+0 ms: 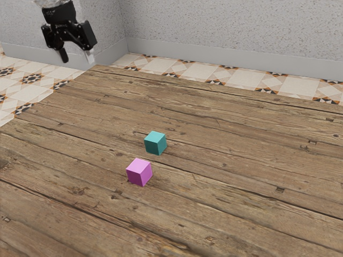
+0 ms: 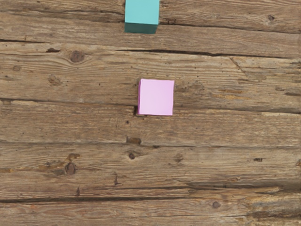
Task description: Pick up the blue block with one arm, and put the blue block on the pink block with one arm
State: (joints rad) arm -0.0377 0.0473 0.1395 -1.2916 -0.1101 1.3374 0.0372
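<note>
The blue block (image 1: 155,142), teal in shade, rests on the wooden table near its middle. Just in front of it and slightly toward the exterior view's left lies the pink block (image 1: 139,172), a small gap between the two. My gripper (image 1: 77,55) hangs high at the upper left of the exterior view, far from both blocks, open with nothing between its fingers. From the hand's camera, the pink block (image 2: 156,97) lies flat on the planks and the blue block (image 2: 142,15) sits beyond it, partly cut off by the frame edge.
The wooden table (image 1: 225,176) spans most of the scene, with knots and cracks in its planks. Patterned floor tiles (image 1: 27,80) and a grey wall (image 1: 230,27) lie behind and toward the exterior view's left.
</note>
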